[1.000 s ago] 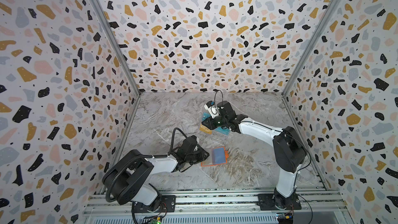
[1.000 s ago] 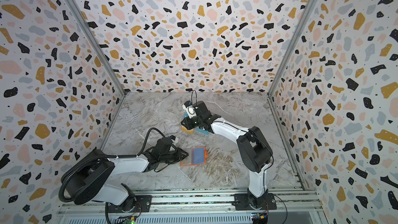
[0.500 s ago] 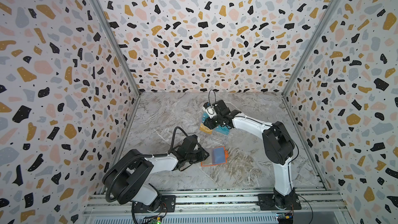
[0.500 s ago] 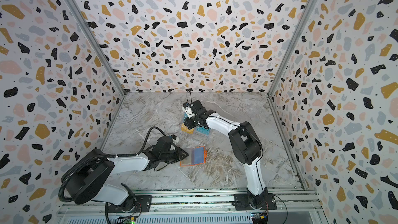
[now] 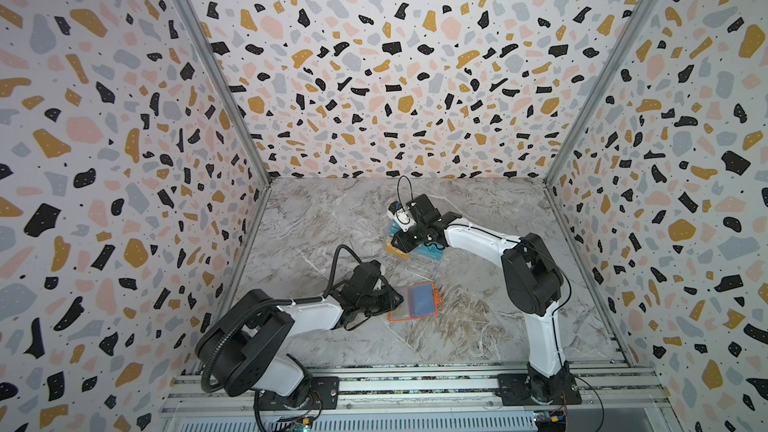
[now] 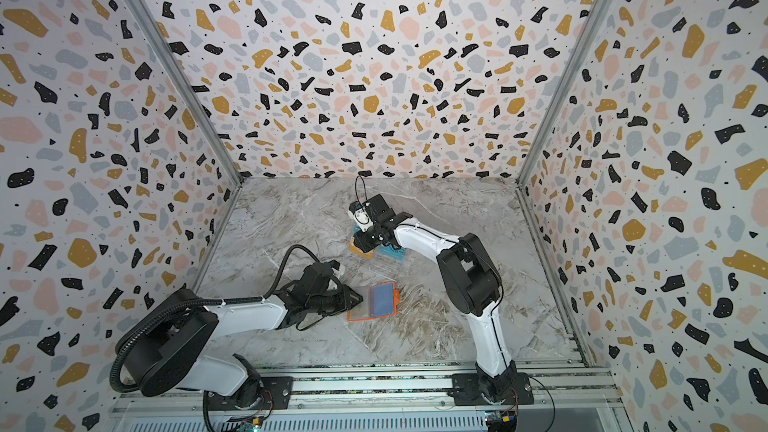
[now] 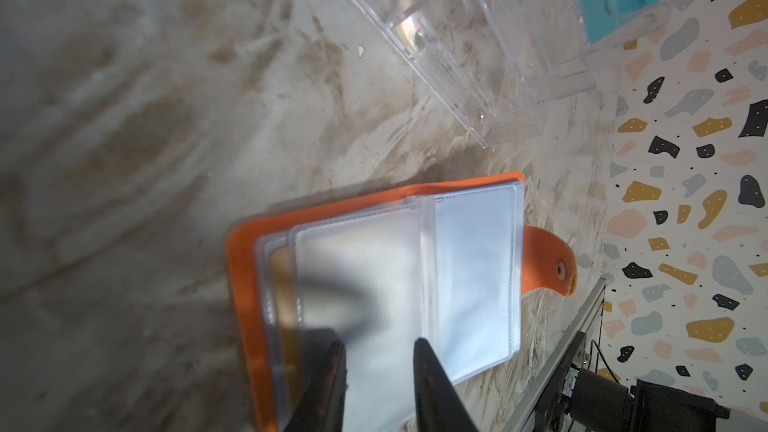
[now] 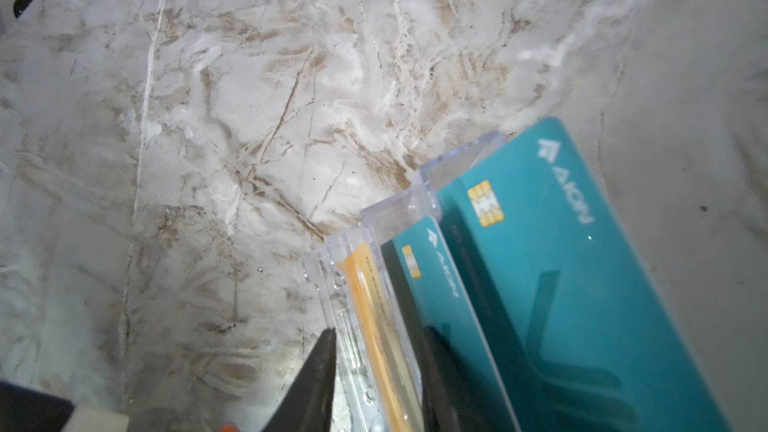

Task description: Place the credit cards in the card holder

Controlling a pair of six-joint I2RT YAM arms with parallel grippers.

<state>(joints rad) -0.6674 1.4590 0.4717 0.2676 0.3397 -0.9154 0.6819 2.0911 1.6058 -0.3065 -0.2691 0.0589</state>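
My left gripper (image 7: 376,347), fingers slightly spread over the open holder (image 5: 420,300) mid-table, my right gripper (image 8: 376,334), fingers spread astride a gold card (image 8: 365,292), teal cards (image 8: 561,263) beside it in the clear stand (image 8: 386,205) at the holder's 12 o'clock

1. The card holder (image 7: 245,251) has a matt orange, leather-like cover. Its sleeves (image 7: 473,268) are frosted, translucent plastic.
2. The teal card (image 8: 582,284) and the gold card (image 8: 370,305) are smooth plastic with a faint gloss.
3. The stand (image 7: 457,56) is clear, glossy acrylic.
4. The table (image 8: 249,118) has a smooth, marble-look top.
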